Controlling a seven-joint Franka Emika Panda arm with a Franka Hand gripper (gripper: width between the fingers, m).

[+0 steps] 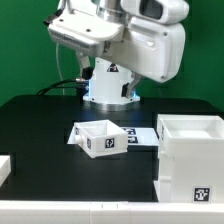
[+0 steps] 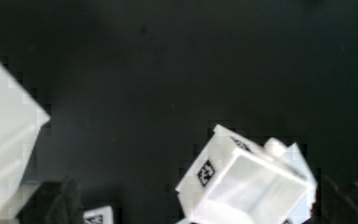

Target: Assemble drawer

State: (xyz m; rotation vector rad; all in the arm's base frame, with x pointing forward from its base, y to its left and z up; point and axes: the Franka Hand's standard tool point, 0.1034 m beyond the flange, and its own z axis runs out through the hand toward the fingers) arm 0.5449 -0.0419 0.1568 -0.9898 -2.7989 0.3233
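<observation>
- Your arm (image 1: pixel 150 40) hangs high over the black table (image 1: pixel 40 125), and its gripper (image 2: pixel 208 205) is well clear of every part.
- In the wrist view, the gripper's two dark fingers (image 2: pixel 48 203) show only faintly at the frame edge. They are spread wide, with nothing clamped between them.
- A small open-top tray (image 1: pixel 100 138) sits on the table below the gripper, well apart from it and touching neither finger.
- In the wrist view, that tray (image 2: pixel 250 178) lies skewed across the frame, with a square tag on one wall.
- The large cube-like housing (image 1: pixel 190 155) stands on the table to the exterior view's right of the tray. It is farther from the gripper than the tray is and has a tag on its front.
- The marker board (image 1: pixel 143 135) lies flat just behind the tray.
- A white shape (image 2: pixel 5 125) fills one edge of the wrist view. You cannot tell which part it is.
- A white piece (image 1: pixel 4 165) sits at the exterior view's left edge, well apart from the gripper.
</observation>
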